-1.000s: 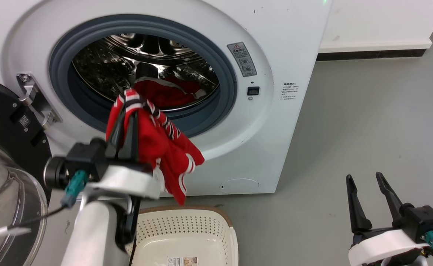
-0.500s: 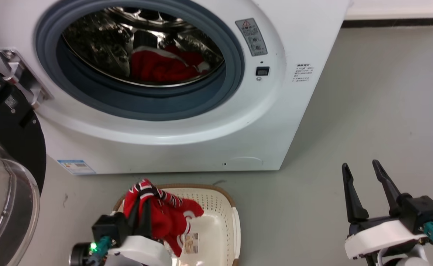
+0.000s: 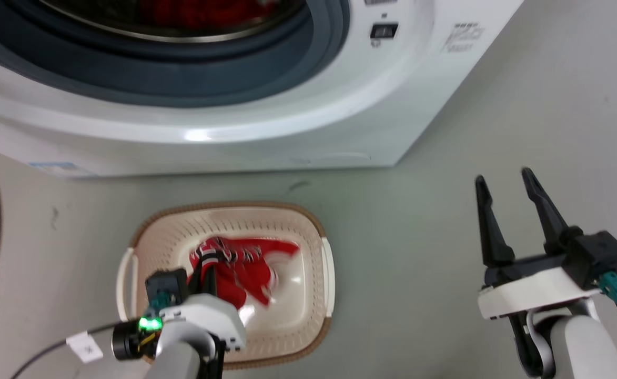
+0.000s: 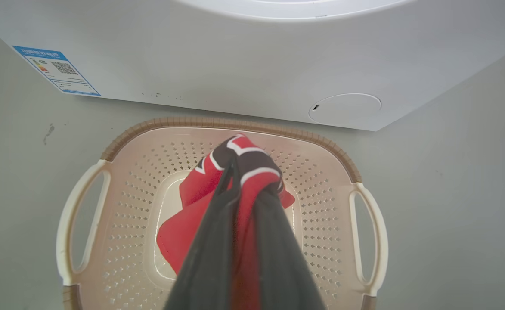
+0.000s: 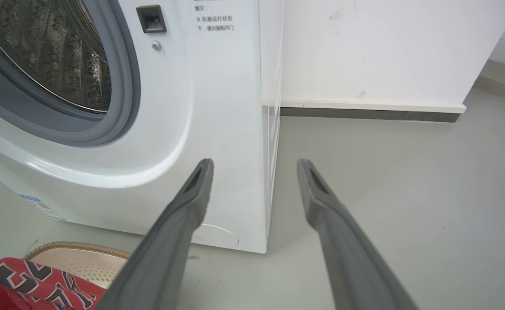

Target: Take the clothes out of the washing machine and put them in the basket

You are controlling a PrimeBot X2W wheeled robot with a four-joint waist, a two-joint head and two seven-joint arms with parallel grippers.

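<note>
Pinching a red garment with black-and-white striped trim (image 4: 179, 237), the left gripper (image 4: 250, 178) hangs low over the cream perforated basket (image 4: 235, 123). Its two dark fingers are pressed together on a bunched fold of cloth at the striped band, and the loose red fabric drapes down toward the basket's bottom. The basket, with its brown woven-look rim and a handle slot at each side, stands on the grey floor (image 3: 445, 131) just in front of the white washing machine (image 3: 287, 131), near its lower front panel but not touching it. At the top of the head view the machine's grey gasket (image 3: 182, 73) rings the open mouth, and a blurred patch of more red cloth (image 3: 182, 10) lies in the drum behind it. The right gripper (image 3: 502, 181) is off to the right over bare floor, well apart from the basket. Its fingers are spread wide with nothing between them, pointing past the machine's front right corner toward the white wall (image 5: 385, 47).
</note>
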